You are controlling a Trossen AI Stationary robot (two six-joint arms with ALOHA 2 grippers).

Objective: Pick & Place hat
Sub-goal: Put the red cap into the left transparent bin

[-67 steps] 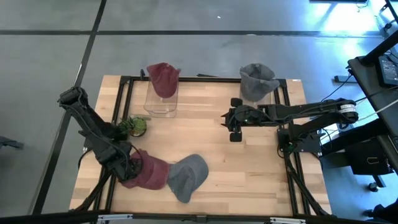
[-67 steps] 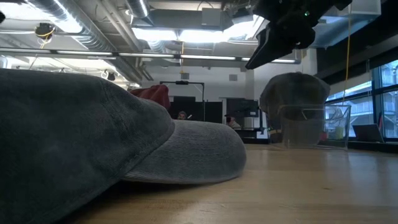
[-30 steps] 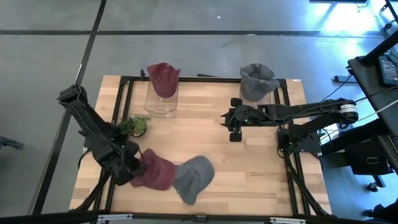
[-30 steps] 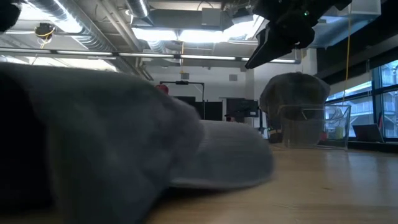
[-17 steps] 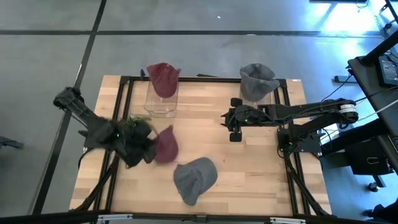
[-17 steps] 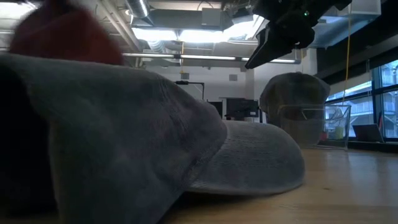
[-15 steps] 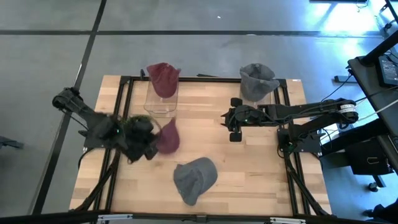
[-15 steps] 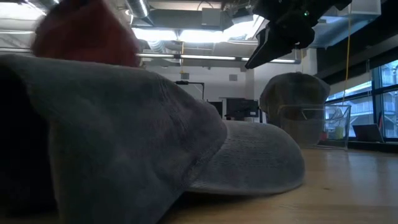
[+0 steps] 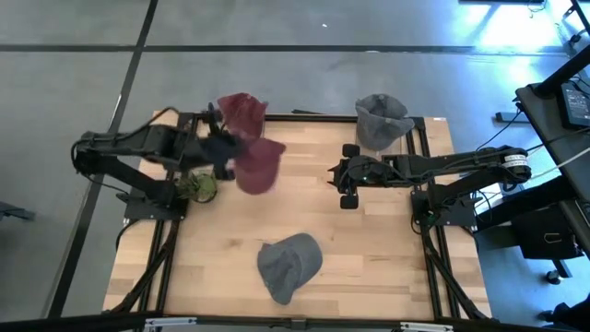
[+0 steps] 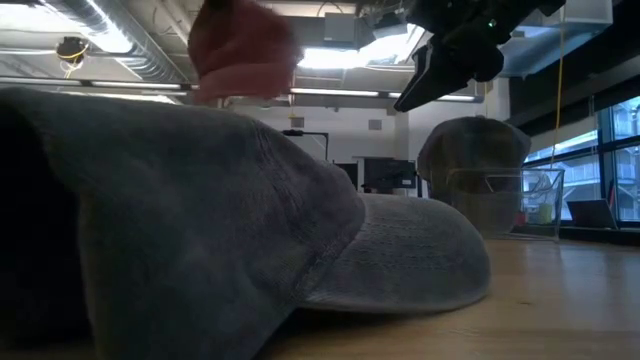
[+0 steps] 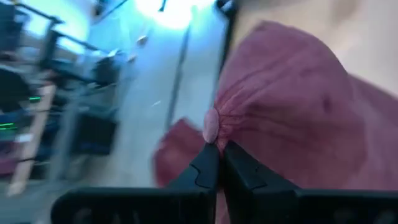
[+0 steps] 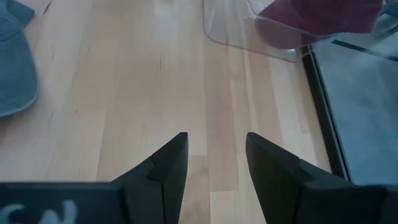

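Observation:
A dark red hat (image 9: 258,166) hangs in the air above the far left part of the table, with my left gripper (image 9: 224,148) shut on it. It shows blurred in the low view (image 10: 243,45). Just beyond it, another red hat (image 9: 241,112) sits in a clear bin (image 9: 238,155). A grey hat (image 9: 289,265) lies on the table near the front edge, brim on the wood. A second grey hat (image 9: 382,118) rests on a clear bin at the far right. My right gripper (image 9: 348,180) hovers open at mid-right, with nothing between its fingers (image 12: 214,155). My left gripper pinches the red hat's crown (image 11: 219,134) right beside the top button (image 11: 211,124) between its two shut fingers (image 11: 208,165). The cloth puckers at the pinch. The hat is lifted clear of the table and hangs off the fingers toward the table's right.
A small green plant (image 9: 198,187) stands by the left arm at the table's left side. A black frame (image 9: 184,118) runs along the table's edges. Bare wood lies between the grey hat and the bins.
My left gripper has shut on the red hat, swung up from the near left of the table and gone toward the far edge, close to the bin with the other red hat. The red hat has been lifted clear of the table and off the grey hat's side.

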